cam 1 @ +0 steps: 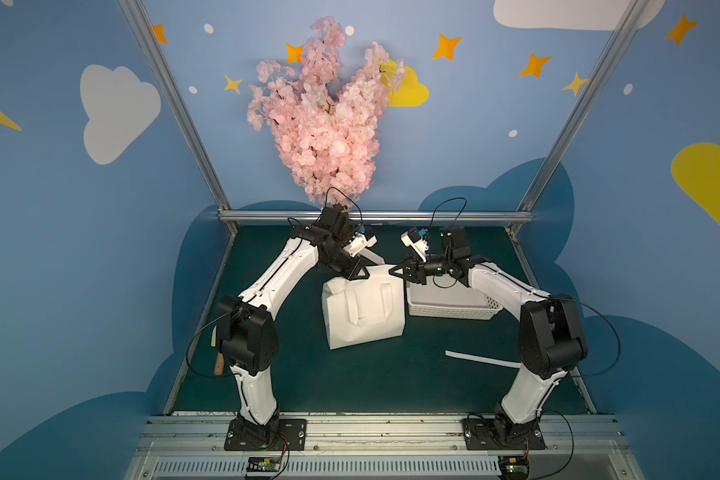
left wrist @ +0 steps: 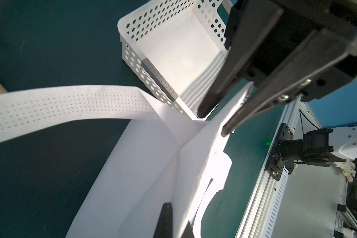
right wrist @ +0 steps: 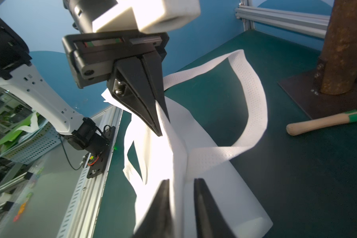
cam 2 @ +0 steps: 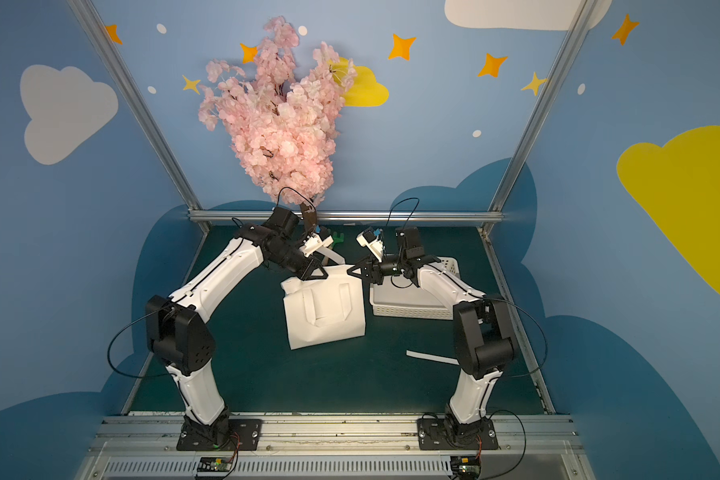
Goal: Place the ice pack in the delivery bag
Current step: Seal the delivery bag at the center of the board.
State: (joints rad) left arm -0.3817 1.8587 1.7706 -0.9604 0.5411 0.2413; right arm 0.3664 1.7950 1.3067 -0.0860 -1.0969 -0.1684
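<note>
Dark green mat, blue walls painted with clouds and stars. Delivery bag sits mid-mat between my two arms, just beside the white basket on my right. My left gripper is clenched on the bag's top edge. My right gripper is open around that edge at the corner nearest the basket, fabric loose between its fingers. One handle loop arcs loose over the mat behind.
</note>
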